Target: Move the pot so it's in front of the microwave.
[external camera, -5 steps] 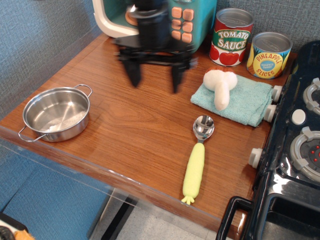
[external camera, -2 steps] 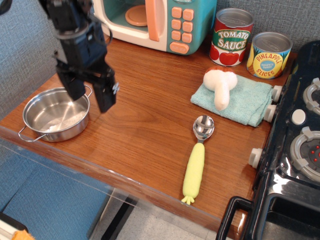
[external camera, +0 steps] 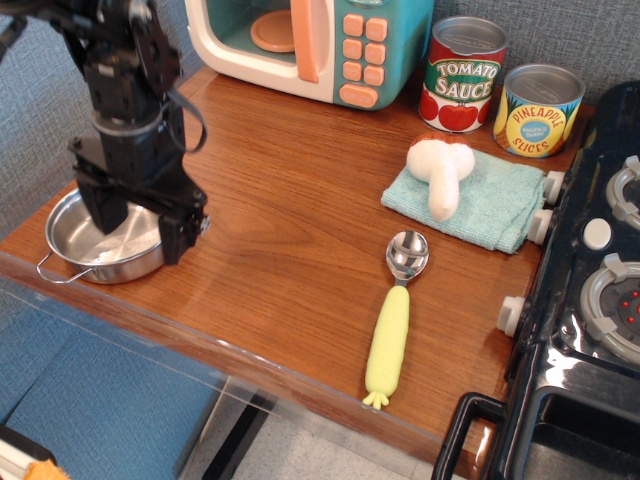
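The shiny steel pot [external camera: 85, 255] sits at the front left corner of the wooden table, partly covered by my arm. My gripper [external camera: 140, 225] is open and low over the pot's right side. One finger [external camera: 106, 208] is inside the bowl and the other finger [external camera: 176, 234] is just outside the right rim, so the jaws straddle the rim. I cannot tell whether they touch it. The toy microwave [external camera: 375, 45], teal front with peach buttons and its door closed, stands at the back of the table, well away from the pot.
A tomato sauce can [external camera: 462, 75] and a pineapple can [external camera: 538, 110] stand right of the microwave. A teal cloth [external camera: 490, 200] holds a white toy [external camera: 442, 175]. A yellow-handled spoon [external camera: 392, 320] lies mid-front. A black stove [external camera: 590, 300] borders the right.
My gripper has swung from in front of the microwave to the left and down, ending low over the pot's right rim. The pot has not moved.
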Tool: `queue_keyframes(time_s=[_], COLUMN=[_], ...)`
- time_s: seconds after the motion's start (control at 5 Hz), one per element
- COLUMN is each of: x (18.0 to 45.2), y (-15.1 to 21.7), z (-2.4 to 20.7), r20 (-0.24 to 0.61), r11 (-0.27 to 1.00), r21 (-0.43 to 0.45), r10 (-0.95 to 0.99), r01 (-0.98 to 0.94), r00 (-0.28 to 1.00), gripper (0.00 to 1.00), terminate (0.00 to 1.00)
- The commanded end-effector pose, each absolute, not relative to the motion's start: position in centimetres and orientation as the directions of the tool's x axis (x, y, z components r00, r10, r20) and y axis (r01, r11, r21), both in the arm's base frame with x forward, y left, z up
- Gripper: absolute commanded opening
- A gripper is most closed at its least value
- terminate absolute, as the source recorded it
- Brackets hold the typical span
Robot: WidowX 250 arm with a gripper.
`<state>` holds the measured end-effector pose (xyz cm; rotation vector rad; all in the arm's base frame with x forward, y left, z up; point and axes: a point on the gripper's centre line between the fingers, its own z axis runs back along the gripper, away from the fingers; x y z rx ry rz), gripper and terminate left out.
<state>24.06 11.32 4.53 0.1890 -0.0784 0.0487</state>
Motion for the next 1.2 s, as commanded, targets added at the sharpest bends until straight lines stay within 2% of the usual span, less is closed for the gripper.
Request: queue_keyframes(time_s=[0.0,0.2,0.8,1.0], x=[24.9,25.2,25.4,27.5], y=[14.1,14.3,13.2,12.6], z=[2.9,2.6,4.4,7.0], r20=[0.031,0.017,0.083,0.157], r11=[0.957,0.955,0.969,0.972], r21=[0.212,0.205,0.148,0.100], r10=[0.196,0.215,0.188,0.197], r01=[-0.198,-0.214,-0.199,-0.214], r00=[0.980,0.976,0.979,0.968], gripper=[1.00,0.00,0.00,0.00], terminate=[0.00,0.00,0.00,0.00])
